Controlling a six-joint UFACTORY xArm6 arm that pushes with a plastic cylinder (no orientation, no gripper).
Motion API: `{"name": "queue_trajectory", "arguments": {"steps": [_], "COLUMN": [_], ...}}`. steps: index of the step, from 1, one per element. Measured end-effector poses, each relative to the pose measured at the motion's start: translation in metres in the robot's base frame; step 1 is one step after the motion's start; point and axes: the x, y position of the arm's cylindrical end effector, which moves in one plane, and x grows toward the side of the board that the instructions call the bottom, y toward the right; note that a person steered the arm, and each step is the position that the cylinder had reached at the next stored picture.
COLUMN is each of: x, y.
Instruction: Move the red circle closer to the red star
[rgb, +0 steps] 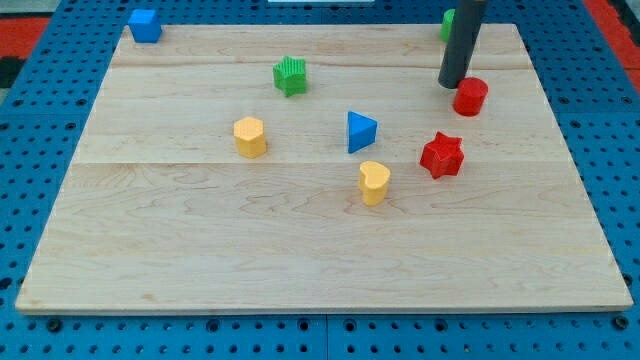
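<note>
While nothing here serves as a container, the wooden bench (300, 240) carries every block loose on its pale, grained planks, and it lies on a blue pegboard (30, 200) dotted with holes. We see the red circle (470, 97), a short round cylinder, near the view's right edge in the upper part of the board. The red star (441, 155) lies below it and slightly to the view's left, apart from it with bare wood between them. A blue triangle (361, 132) stands left of the star, and a yellow heart (374, 183) sits just below that triangle. Further left is a yellow block (249, 137) of roughly hexagonal shape, and above it a ridged green star (290, 76). A blue cube (144, 25) sits at the top left corner, and a green cylinder (450, 24) at the top right is partly hidden behind our rod. All look like smooth moulded plastic.

Our arm has no jaws. The dark rod comes down almost upright from the view's top, and my tip (452, 84) rests just beside the red circle's upper left, touching or nearly so; we cannot tell which.
</note>
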Motion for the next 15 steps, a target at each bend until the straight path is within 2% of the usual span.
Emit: {"name": "queue_trajectory", "arguments": {"steps": [2, 6, 9, 15], "x": [0.018, 0.006, 0.046, 0.090], "y": [0.003, 0.033, 0.033, 0.033]}}
